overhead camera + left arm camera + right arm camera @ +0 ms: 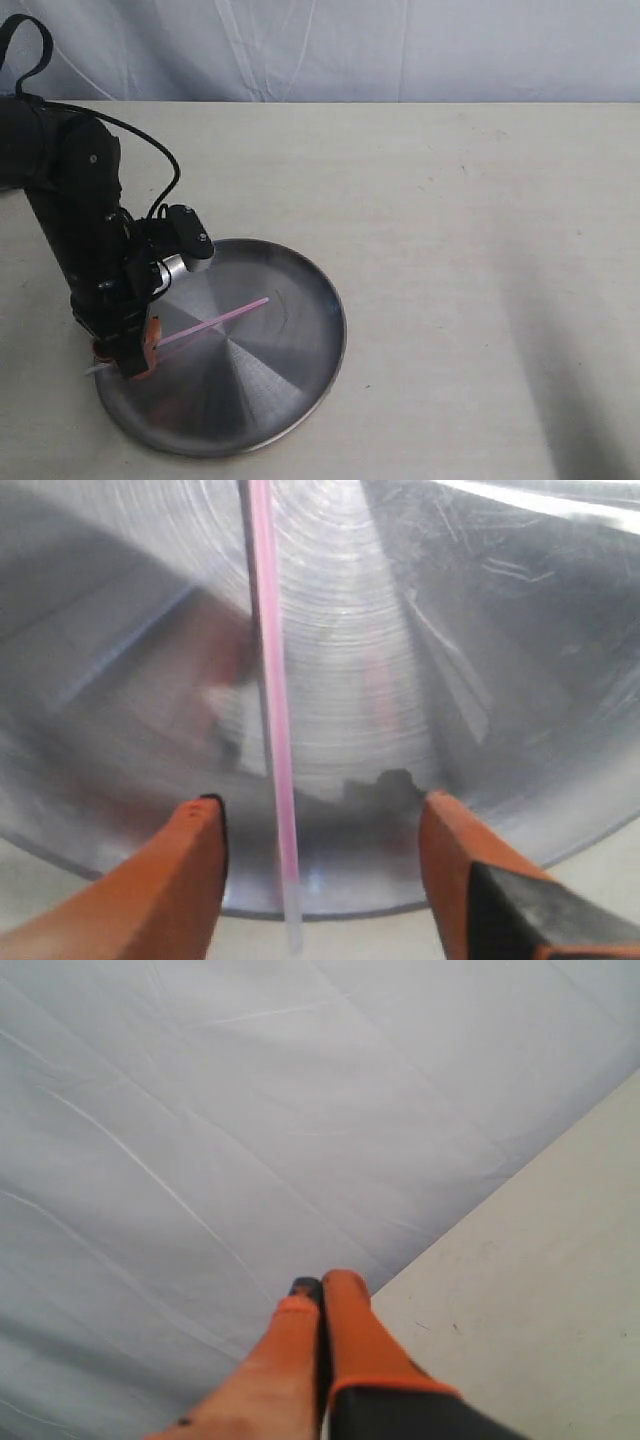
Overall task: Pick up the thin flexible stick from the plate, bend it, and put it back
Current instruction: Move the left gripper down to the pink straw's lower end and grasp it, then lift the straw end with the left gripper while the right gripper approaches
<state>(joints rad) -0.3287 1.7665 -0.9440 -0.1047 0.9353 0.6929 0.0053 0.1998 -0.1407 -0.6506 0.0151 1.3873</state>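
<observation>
The thin pink stick (215,321) lies across the steel plate (290,350), its whitish left end poking over the plate's left rim. My left gripper (135,360) hangs low over that rim end. In the left wrist view the stick (275,720) runs between the two orange fingers (185,880), which stand wide apart and touch nothing; the left gripper (322,810) is open. The plate (420,630) fills that view. My right gripper (322,1290) is shut with nothing in it, pointing at the backdrop; it does not show in the exterior view.
The plate sits on a pale tabletop (460,220) with a white cloth backdrop (330,45) behind. The left arm's black body and cable (80,200) stand at the table's left side.
</observation>
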